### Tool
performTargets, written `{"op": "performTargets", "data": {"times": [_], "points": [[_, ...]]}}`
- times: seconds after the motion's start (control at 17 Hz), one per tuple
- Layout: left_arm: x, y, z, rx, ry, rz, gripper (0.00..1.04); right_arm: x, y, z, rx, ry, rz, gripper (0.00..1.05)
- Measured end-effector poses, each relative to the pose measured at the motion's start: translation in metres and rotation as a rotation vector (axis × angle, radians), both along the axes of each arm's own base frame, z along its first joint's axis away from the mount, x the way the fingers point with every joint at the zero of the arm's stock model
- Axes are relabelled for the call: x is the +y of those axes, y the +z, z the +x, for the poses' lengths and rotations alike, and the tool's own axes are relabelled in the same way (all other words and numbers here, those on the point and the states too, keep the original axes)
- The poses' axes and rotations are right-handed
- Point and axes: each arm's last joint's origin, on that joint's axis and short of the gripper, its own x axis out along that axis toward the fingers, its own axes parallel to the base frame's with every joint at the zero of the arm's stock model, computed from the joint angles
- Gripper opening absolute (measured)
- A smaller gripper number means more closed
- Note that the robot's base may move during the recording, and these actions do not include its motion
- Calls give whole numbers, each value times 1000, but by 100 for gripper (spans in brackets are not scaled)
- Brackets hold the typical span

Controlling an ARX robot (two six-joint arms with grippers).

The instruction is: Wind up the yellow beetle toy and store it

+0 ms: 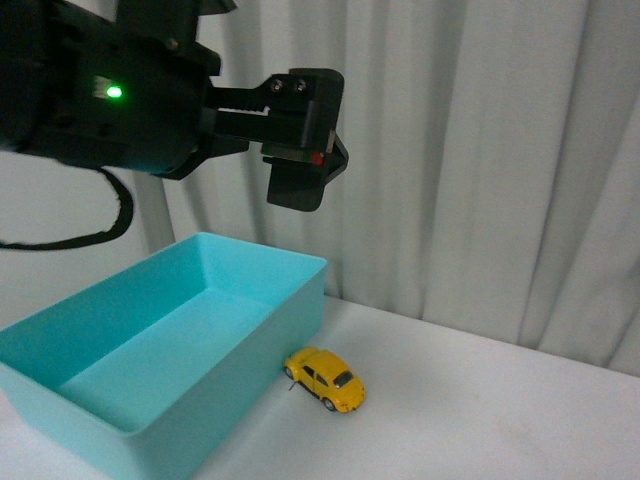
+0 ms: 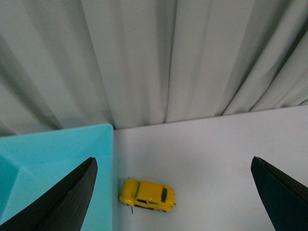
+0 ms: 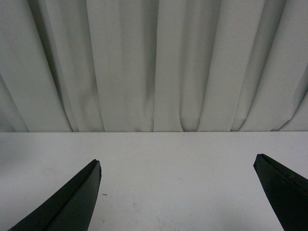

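The yellow beetle toy (image 1: 325, 378) stands on its wheels on the white table, one end touching the outer wall of the teal bin (image 1: 250, 395). It also shows in the left wrist view (image 2: 147, 195), beside the bin (image 2: 48, 159). My left gripper (image 1: 310, 180) hangs high above the bin's far corner, open and empty; in its wrist view (image 2: 173, 163) the toy lies below, between the wide-apart fingers. My right gripper (image 3: 177, 161) is open and empty over bare table; it is out of the front view.
The bin is open-topped and holds nothing. A pleated grey curtain (image 1: 480, 150) closes off the back of the table. White tabletop (image 1: 480, 410) stretches to the right of the toy.
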Motion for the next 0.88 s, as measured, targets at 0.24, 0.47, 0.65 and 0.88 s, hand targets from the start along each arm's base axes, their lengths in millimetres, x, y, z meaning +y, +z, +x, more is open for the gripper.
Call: {"op": "performTargets", "data": {"times": [0.24, 0.47, 0.65, 0.88], "points": [[-33, -21, 103, 102, -274, 360, 98, 0, 0, 0, 0, 0, 0, 98], [-47, -63, 143, 198, -566, 845, 98, 0, 0, 0, 0, 0, 0, 98], [-36, -90, 156, 275, -822, 1160, 98, 0, 0, 0, 0, 0, 0, 98], [-25, -94, 172, 243, -967, 1361, 98, 0, 0, 0, 0, 0, 0, 98]]}}
